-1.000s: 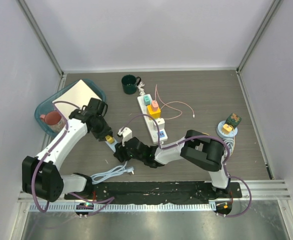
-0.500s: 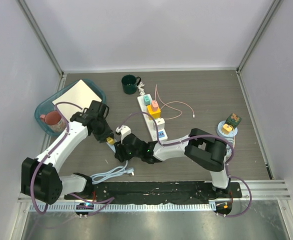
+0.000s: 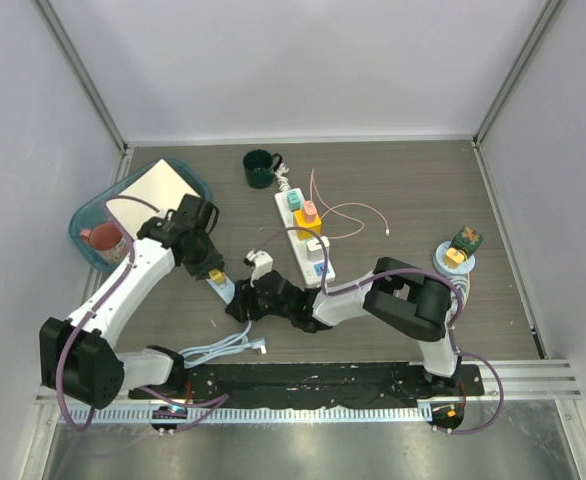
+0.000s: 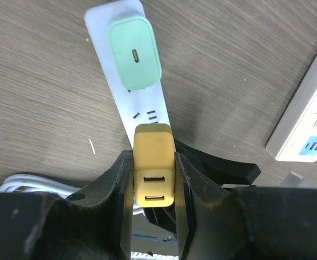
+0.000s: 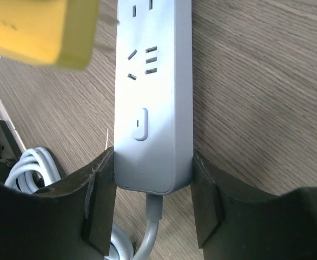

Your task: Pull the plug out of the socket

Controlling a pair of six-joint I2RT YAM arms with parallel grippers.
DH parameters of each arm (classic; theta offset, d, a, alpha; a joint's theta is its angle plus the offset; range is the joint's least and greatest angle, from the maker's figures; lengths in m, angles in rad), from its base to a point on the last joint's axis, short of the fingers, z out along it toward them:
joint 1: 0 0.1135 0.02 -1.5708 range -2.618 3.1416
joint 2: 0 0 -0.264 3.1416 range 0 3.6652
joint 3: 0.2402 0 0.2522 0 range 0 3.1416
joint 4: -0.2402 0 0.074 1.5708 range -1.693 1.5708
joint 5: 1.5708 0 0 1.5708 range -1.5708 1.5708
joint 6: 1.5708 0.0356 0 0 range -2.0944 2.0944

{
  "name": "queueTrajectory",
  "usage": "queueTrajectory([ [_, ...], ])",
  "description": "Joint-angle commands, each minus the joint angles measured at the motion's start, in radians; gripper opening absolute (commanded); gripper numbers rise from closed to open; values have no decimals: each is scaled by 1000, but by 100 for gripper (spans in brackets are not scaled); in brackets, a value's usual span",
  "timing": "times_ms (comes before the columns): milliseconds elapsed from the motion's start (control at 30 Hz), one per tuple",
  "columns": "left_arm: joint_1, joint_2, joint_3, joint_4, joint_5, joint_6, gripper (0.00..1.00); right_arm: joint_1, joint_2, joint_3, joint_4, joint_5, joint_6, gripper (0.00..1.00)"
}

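A short white power strip [image 4: 127, 89] lies on the table, with a mint charger [image 4: 133, 52] plugged in at its far end. My left gripper [image 4: 154, 168] is shut on a yellow plug [image 4: 154, 162] and holds it just off the strip, whose socket holes show bare beside it. In the top view the left gripper [image 3: 213, 274] is left of the strip [image 3: 253, 278]. My right gripper [image 5: 153, 162] is shut on the strip's cable end [image 5: 154, 108], one finger on each side. The yellow plug [image 5: 39, 27] shows blurred above it.
A longer white power strip [image 3: 306, 235] with several coloured plugs lies mid-table and shows in the left wrist view [image 4: 310, 119]. A coiled white cable [image 3: 218, 348] lies near the front. A teal tray [image 3: 93, 215], a green mug [image 3: 260, 168], a thin pink wire [image 3: 348, 215] and a small stack [image 3: 458, 250] stand around.
The left gripper has stayed about where it was with the yellow plug. The right gripper has turned a little, still holding the short strip, and plug and strip have come apart.
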Motion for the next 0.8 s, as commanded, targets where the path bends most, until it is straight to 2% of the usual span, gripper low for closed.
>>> queueTrajectory([
  [0, -39, -5, 54, -59, -179, 31, 0, 2, 44, -46, -241, 57, 43, 1],
  [67, -65, -11, 37, -62, -191, 34, 0, 3, 36, -47, -249, 69, 29, 1],
  [233, -64, -26, 43, -5, -75, 39, 0, 9, 23, -49, -242, 60, 22, 1],
  [400, -65, -17, 167, 25, -45, 97, 0, 49, -10, -62, -275, 64, -38, 1],
  [533, -62, 70, 241, 38, -65, 145, 0, 71, -49, -96, -292, 110, -61, 2],
  [633, -62, 147, 273, 102, -54, 171, 0, 75, -77, -113, -285, 139, -75, 17],
  [767, -59, 266, 321, 122, -108, 195, 0, 77, -118, -127, -271, 169, -93, 39],
])
